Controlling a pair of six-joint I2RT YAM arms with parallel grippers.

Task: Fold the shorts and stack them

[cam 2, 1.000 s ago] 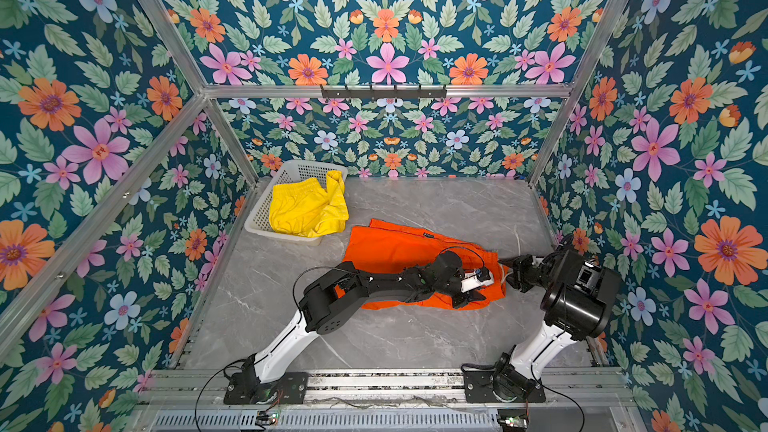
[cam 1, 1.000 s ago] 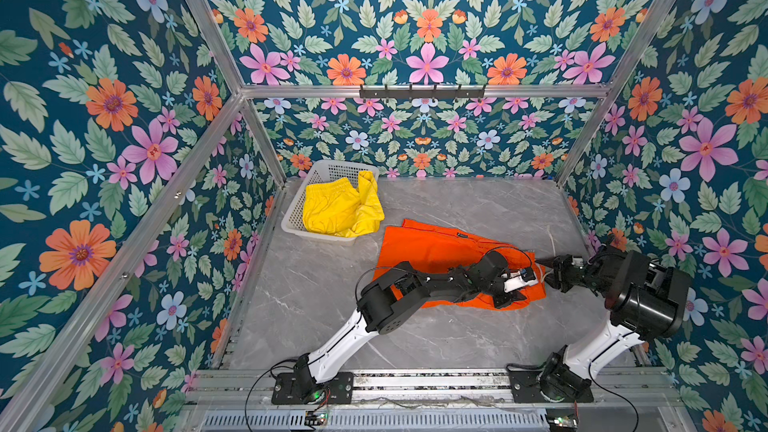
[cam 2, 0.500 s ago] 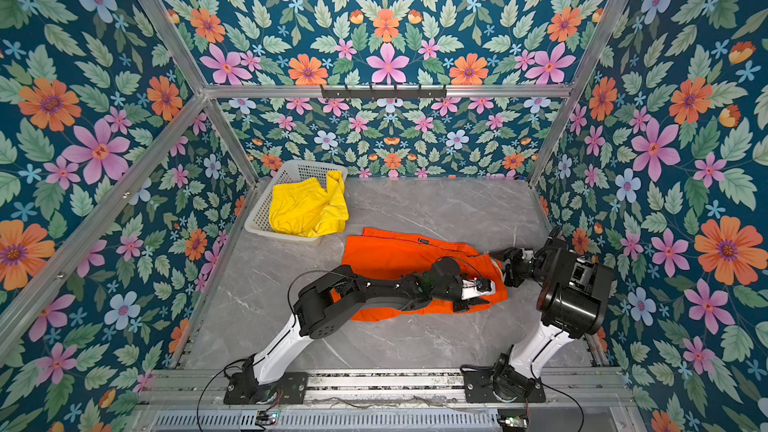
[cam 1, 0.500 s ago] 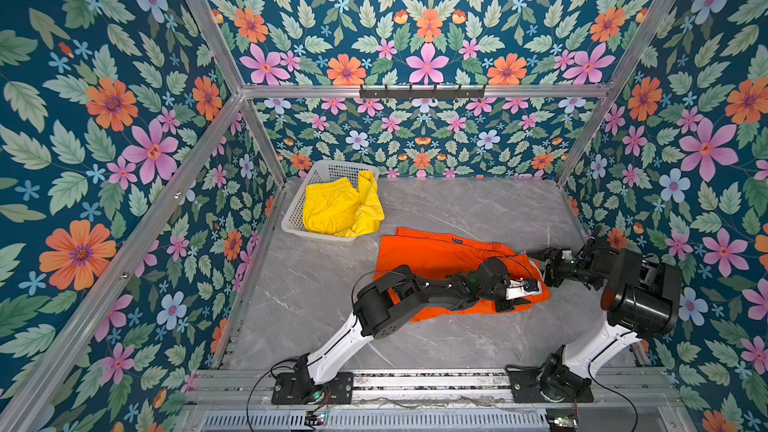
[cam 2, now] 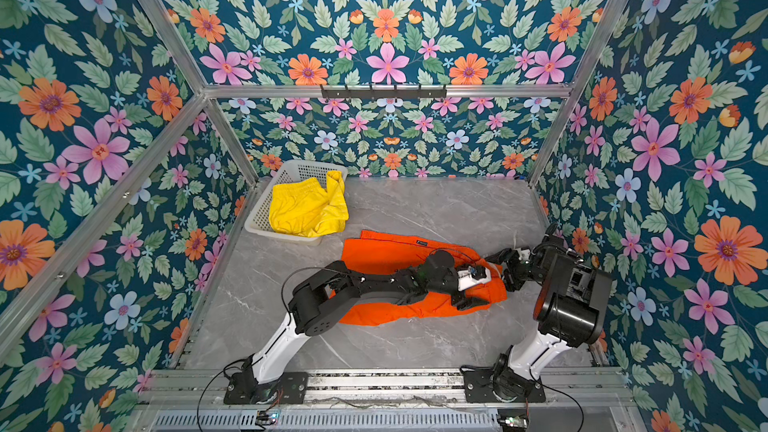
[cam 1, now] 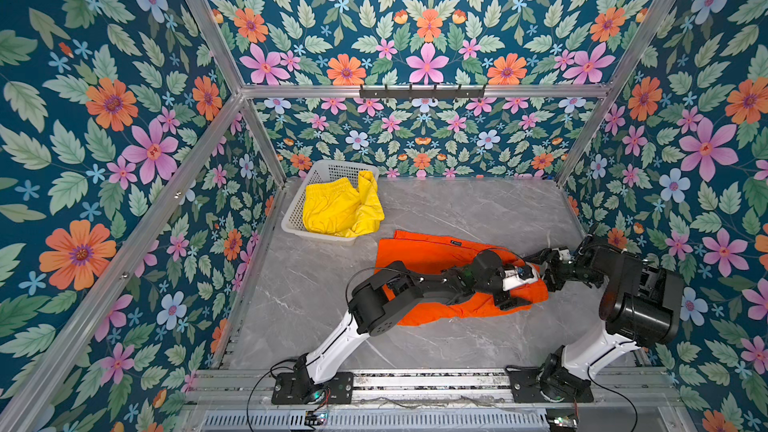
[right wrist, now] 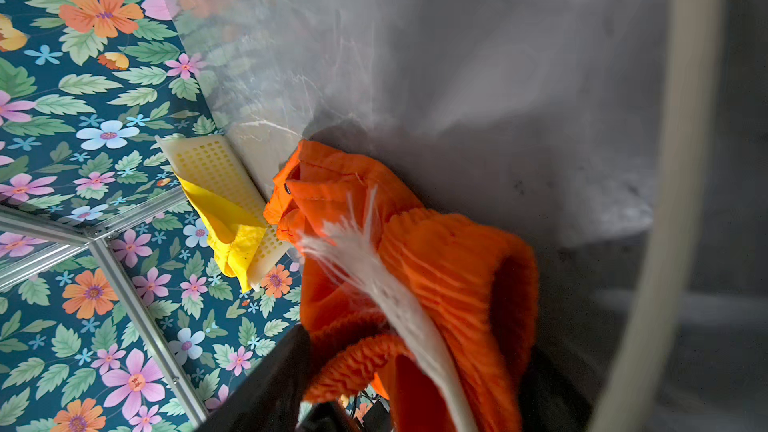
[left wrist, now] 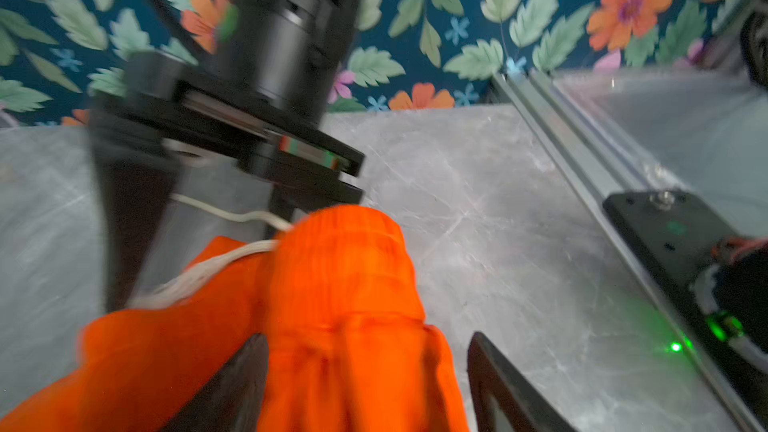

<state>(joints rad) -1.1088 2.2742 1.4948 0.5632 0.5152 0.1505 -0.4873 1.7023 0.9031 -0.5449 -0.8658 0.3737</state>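
Orange shorts lay flat on table, centre-right. Yellow shorts lay in basket, far left. Left gripper fingers stood apart, orange fabric between, unclamped. Right gripper fingers likewise apart astride same end.

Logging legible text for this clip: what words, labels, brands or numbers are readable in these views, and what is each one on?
No text can be read in any view.
Small dark label near the far edge of the orange shorts, seen in both top views: too small to read.
Yellow shorts, basket and floral walls: no writing visible.
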